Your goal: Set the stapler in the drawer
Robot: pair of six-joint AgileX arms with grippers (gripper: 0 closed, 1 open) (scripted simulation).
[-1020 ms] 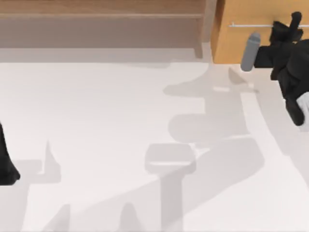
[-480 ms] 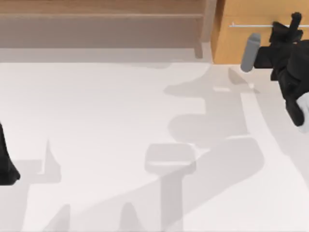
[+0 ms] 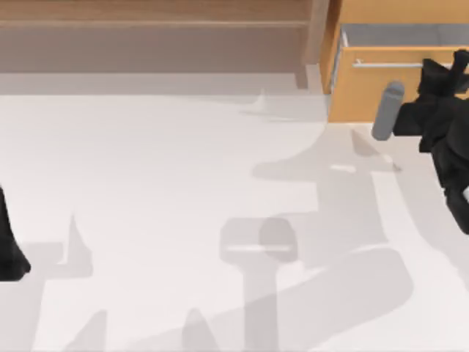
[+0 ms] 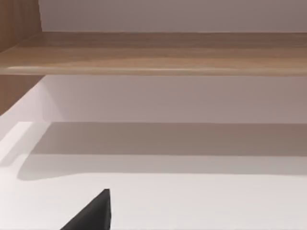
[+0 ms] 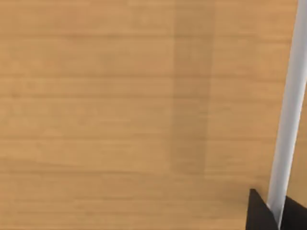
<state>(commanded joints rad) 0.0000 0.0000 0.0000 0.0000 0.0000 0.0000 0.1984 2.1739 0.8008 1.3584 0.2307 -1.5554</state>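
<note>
The drawer (image 3: 366,95) stands at the back right, with an orange-tan front and a thin silver handle (image 3: 388,64). It is pulled partly out, and a strip of its pale inside (image 3: 396,35) shows behind the front. My right gripper (image 3: 448,68) is shut on the handle's right end. In the right wrist view the silver handle (image 5: 288,120) runs across the wooden front (image 5: 120,120) and passes between the dark fingertips (image 5: 259,213). The stapler is out of view. My left arm (image 3: 11,249) is parked at the table's left edge.
A long brown wooden shelf (image 3: 154,37) runs along the back, left of the drawer, and faces the left wrist camera (image 4: 153,52). The white table (image 3: 146,183) carries soft grey shadows across its middle.
The drawer front has slid out toward the table's front, uncovering its inside. My right gripper moved with it, still on the handle. The left arm has not moved.
</note>
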